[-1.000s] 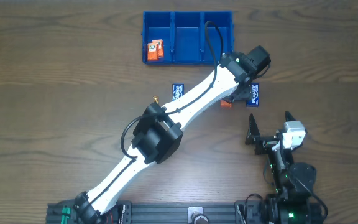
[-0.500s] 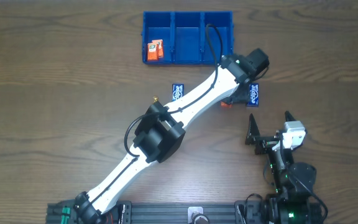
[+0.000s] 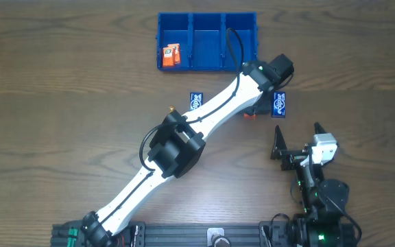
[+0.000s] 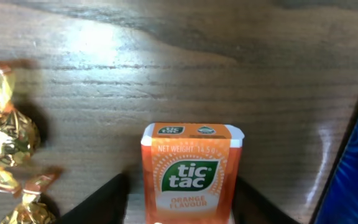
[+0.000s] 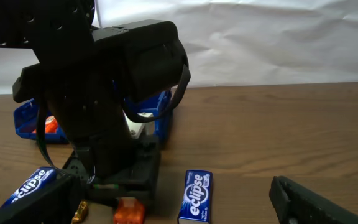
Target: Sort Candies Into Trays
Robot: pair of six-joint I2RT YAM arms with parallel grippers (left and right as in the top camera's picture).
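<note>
While the left arm lay stretched slantwise across the tabletop [image 3: 60, 103], the left fingers [image 4: 101, 202] were closing on the orange mint box [image 4: 191, 171]. The box lay flat on the wood near the right end of the blue tray [image 3: 204, 68]. Gold-wrapped sweets [image 4: 5, 134] sat near the box, and a blue mint packet [image 3: 280, 104] lay just beside it. Two more orange boxes [image 3: 172, 55] rested in the tray's left compartment. The right fingers [image 3: 278, 140] were spread wide, grasping nothing, close to that arm's base.
</note>
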